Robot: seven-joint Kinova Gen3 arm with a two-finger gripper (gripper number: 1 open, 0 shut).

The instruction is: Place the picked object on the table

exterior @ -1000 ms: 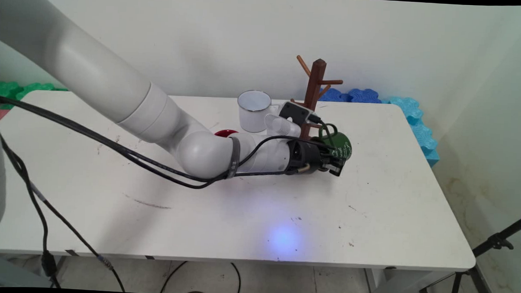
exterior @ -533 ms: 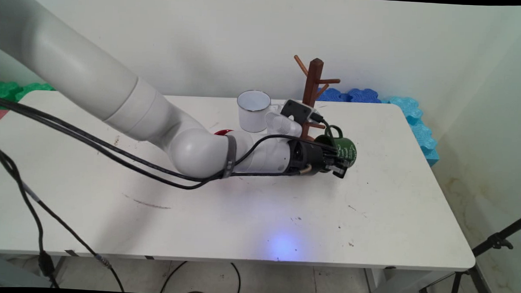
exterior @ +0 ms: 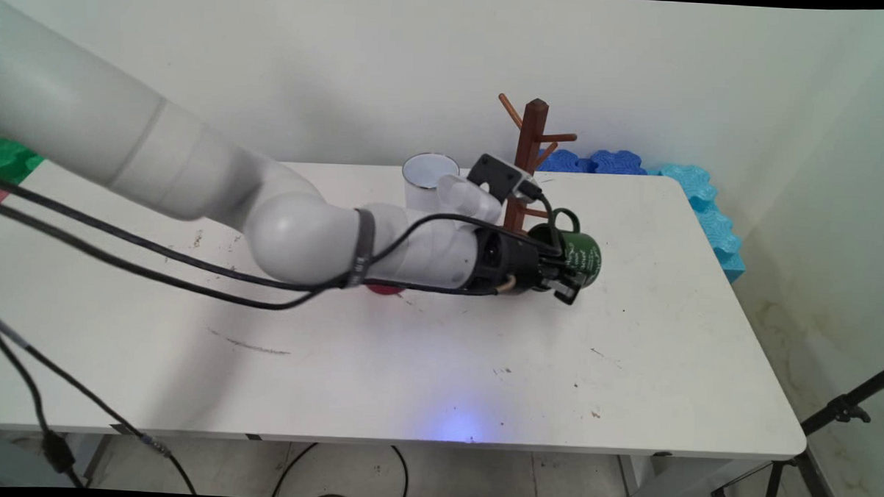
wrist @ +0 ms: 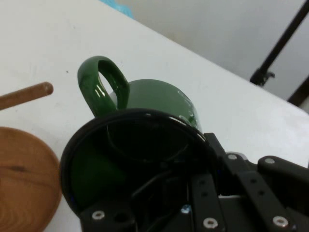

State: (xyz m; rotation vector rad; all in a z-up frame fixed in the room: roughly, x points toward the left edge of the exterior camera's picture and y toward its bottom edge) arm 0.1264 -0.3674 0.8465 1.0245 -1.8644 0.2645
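A dark green mug [exterior: 581,255] with white lettering lies on its side in my gripper [exterior: 563,276], just right of the brown wooden mug tree [exterior: 530,153]. My gripper is shut on the mug's rim, one finger inside and one outside. In the hand view the green mug [wrist: 161,99] fills the middle, mouth toward the camera, with its handle [wrist: 103,83] pointing up. My gripper [wrist: 203,162] clamps the rim at the lower right. A peg [wrist: 25,95] and the round base [wrist: 23,180] of the tree lie to the left, close to the handle.
A white enamel mug [exterior: 424,177] stands behind my wrist, left of the tree. A red object [exterior: 384,288] peeks out under the forearm. Blue foam tiles [exterior: 690,185] line the table's far right edge, green ones [exterior: 10,157] the far left. A tripod leg [exterior: 841,411] stands at the lower right.
My wrist has risen and swung slightly, carrying the green mug a little right and up beside the tree. The mug's handle now points upward near a low peg.
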